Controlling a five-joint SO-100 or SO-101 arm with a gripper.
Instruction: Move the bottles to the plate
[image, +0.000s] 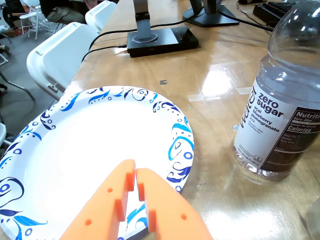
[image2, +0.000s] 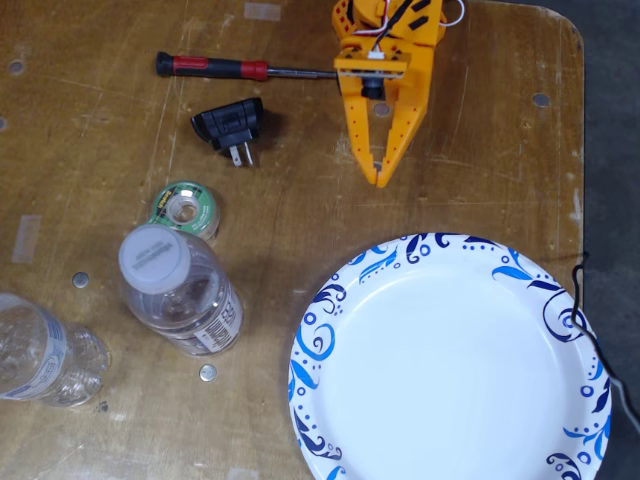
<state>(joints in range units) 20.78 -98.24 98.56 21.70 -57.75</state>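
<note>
Bottles not yet on the plate; plate bare in both views.

Wrist view: labelled bottle (image: 280, 107) upright on the bench (image: 220, 75), at the right, near the plate (image: 75, 150) rim yet apart from it. Label reads "zero sugar". Sliver of something clear at the bottom right corner, too little shown to name. Orange pincer (image: 135, 172) enters from the bottom edge, fingers pressed together or nearly so, only a thin slit between them, nothing pinched, tips short of the plate's near rim. Beyond the plate: monitor base (image: 157, 39) with cables, white chair (image: 65, 55) past the bench edge.

Fixed view: pincer (image2: 381, 180) pointing down the picture from the top, tips closed, empty, hanging just short of the plate (image2: 440, 380) rim. Capped bottle (image2: 180, 290) upright at the left, well apart from the pincer; second bottle (image2: 45, 360) further left, cut by the picture's edge, apparently tilted or lying, hard to tell. Green tape dispenser (image2: 185, 208) just above the capped bottle, touching or nearly so. Black plug adapter (image2: 232, 125) and red-handled screwdriver (image2: 230, 68) further up.

Judged step: the very start, reaching not yet begun. Next move calls for spreading the fingers wide, swinging toward the capped bottle, clearing the tape dispenser, closing around the body below the cap.
</note>
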